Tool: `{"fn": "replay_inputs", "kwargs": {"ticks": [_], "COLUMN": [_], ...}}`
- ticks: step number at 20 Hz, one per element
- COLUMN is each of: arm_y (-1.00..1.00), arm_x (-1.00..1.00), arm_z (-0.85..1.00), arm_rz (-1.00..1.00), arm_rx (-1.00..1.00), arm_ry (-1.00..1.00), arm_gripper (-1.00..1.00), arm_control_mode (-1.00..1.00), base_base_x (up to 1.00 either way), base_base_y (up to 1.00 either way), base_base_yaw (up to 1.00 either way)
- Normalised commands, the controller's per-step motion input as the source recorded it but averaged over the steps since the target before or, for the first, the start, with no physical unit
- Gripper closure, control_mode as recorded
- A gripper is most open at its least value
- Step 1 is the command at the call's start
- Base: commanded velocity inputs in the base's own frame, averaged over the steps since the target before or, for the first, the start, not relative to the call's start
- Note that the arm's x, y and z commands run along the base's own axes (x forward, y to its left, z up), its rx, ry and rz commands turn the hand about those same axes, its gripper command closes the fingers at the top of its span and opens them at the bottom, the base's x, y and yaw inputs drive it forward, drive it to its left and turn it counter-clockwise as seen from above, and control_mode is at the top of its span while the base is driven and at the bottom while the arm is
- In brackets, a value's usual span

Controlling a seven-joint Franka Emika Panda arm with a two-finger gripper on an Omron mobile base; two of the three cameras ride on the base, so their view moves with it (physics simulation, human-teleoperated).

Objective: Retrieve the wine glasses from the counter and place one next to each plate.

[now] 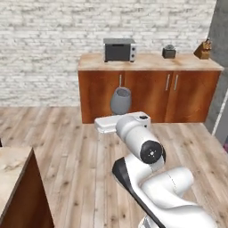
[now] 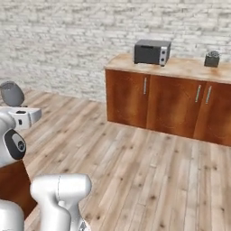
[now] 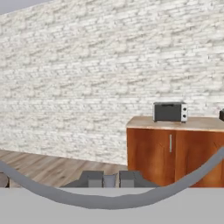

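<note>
Folded low, the arm holds its tool (image 3: 111, 178) level toward the counter (image 1: 147, 62), fingers clamped on a wine glass (image 1: 120, 100).

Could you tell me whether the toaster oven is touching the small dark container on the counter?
Apart. The right base view shows bare counter between the toaster oven and the small dark container.

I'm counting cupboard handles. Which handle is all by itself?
The handle right under the toaster oven. It stands alone on its door, while the other two handles sit close together as a pair further along the cupboards.
</note>
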Motion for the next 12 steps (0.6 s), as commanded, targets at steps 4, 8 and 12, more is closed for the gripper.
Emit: {"fn": "replay_inputs", "kwargs": {"ticks": [4, 8, 12], "arm_y": [0.00, 0.00, 0.00], "arm_x": [0.00, 0.00, 0.00], "arm_z": [0.00, 0.00, 0.00], "arm_rz": [0.00, 0.00, 0.00], "arm_rx": [0.00, 0.00, 0.00], "arm_ry": [0.00, 0.00, 0.00], "arm_gripper": [1.00, 1.00, 1.00], "arm_control_mode": [1.00, 1.00, 1.00], "base_base_x": [1.00, 1.00, 1.00], "base_base_y": [-0.53, -0.14, -0.14], "base_base_yaw": [0.34, 0.51, 0.59]}}
